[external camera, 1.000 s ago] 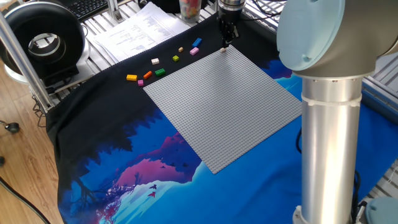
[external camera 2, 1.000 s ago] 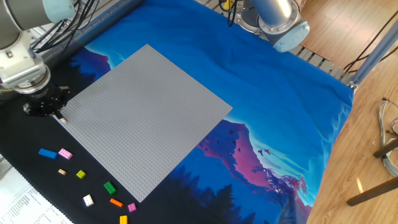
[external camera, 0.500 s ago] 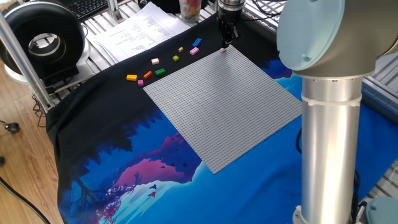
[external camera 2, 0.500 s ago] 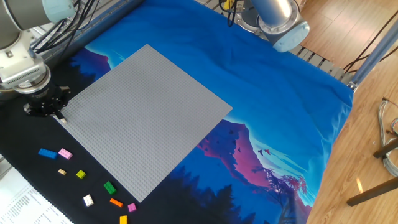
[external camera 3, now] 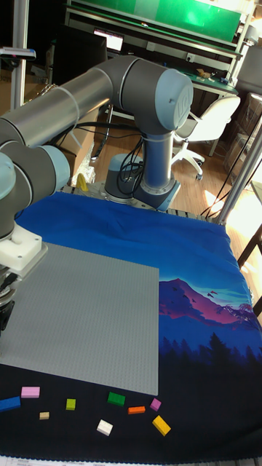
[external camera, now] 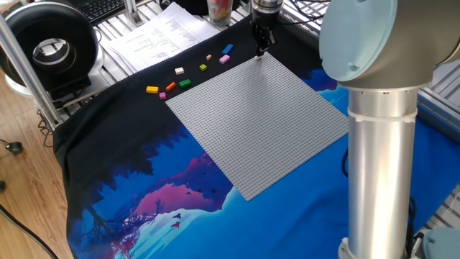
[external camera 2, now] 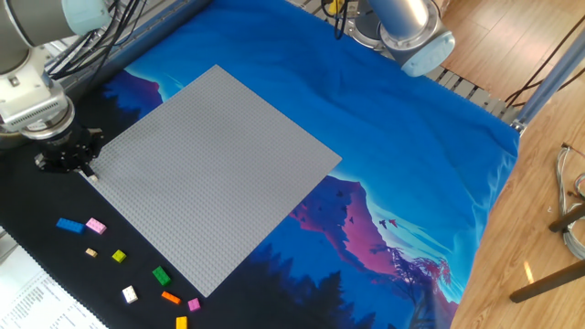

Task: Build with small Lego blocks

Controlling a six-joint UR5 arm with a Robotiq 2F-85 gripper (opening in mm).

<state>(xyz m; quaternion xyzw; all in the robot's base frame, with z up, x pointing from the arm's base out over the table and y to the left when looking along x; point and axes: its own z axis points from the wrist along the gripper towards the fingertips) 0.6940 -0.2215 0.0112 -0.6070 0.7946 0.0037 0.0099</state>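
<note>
The grey studded baseplate [external camera: 259, 119] [external camera 2: 210, 174] lies bare on the cloth. My gripper [external camera: 259, 54] [external camera 2: 88, 172] points down at its far corner, fingers close together, with a tiny pale block at the tips touching the plate's corner. Several small Lego blocks lie loose on the black cloth beside the plate: blue [external camera 2: 69, 225], pink [external camera 2: 96, 226], tan [external camera 2: 90, 252], lime [external camera 2: 119, 257], green [external camera 2: 162, 275], white [external camera 2: 130, 294], orange [external camera 2: 170, 297] and yellow [external camera: 152, 90].
Paper sheets [external camera: 158, 32], a black round device [external camera: 50, 47] and a jar [external camera: 219, 8] stand behind the loose blocks. The arm's thick column [external camera: 377, 129] rises at the near right of one fixed view.
</note>
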